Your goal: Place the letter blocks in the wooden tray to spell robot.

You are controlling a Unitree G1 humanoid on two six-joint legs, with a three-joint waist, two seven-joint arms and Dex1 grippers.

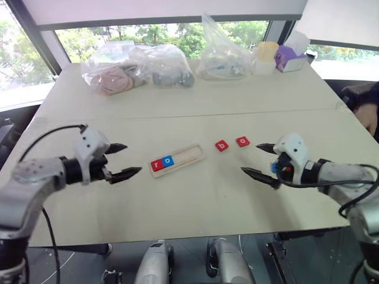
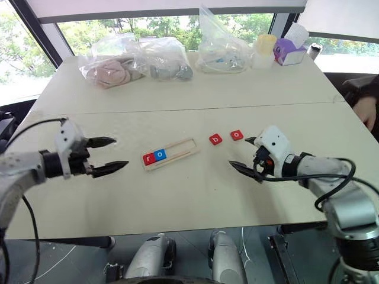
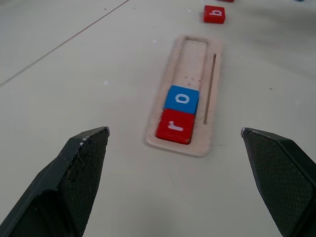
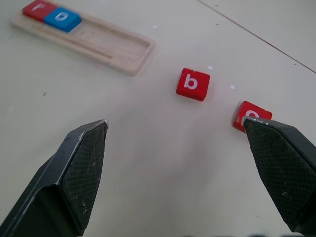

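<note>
The wooden tray lies slanted in the middle of the table. At its left end sit a red "r" block and, right beside it, a blue "o" block; the rest of the slot is bare. A red "b" block and a red "o" block lie loose on the table to the tray's right. My left gripper hovers open left of the tray, holding nothing. My right gripper hovers open just right of the loose blocks, one finger close to the red "o".
Several clear plastic bags with items, a yellow cup and a purple tissue box stand along the table's far side. A person's hand rests at the right edge. A seam crosses the table behind the tray.
</note>
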